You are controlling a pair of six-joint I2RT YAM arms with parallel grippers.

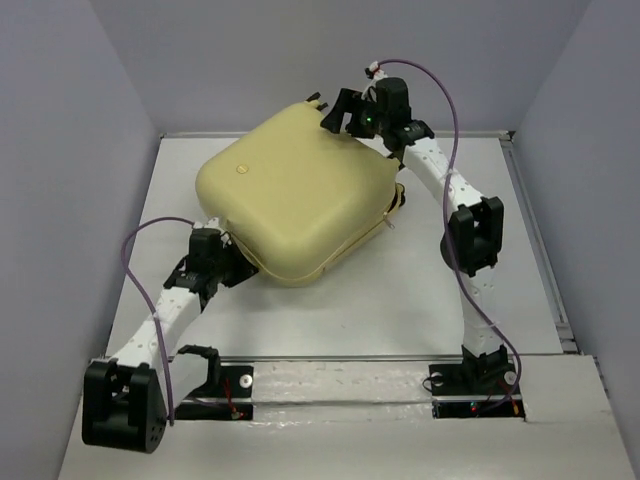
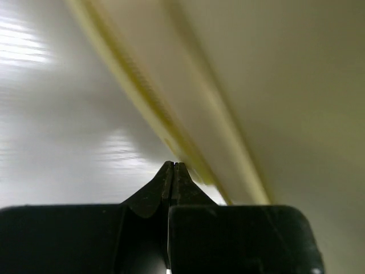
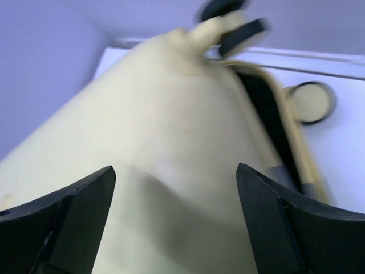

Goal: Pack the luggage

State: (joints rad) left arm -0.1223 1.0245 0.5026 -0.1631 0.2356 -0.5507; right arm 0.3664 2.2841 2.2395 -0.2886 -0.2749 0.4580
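**Yellow luggage mid-counter, lid nearly down**

The luggage [image 1: 300,190] lies flat on the counter [image 1: 420,290], out toward 12 o'clock; a dark gap shows along one edge; left fingers [image 2: 173,171] pressed together right at its 7 o'clock seam; right fingers [image 3: 268,194] spread wide over its 1 o'clock corner

top view high overhead, downward — both wrist views close up on the same luggage [image 1: 295,190]
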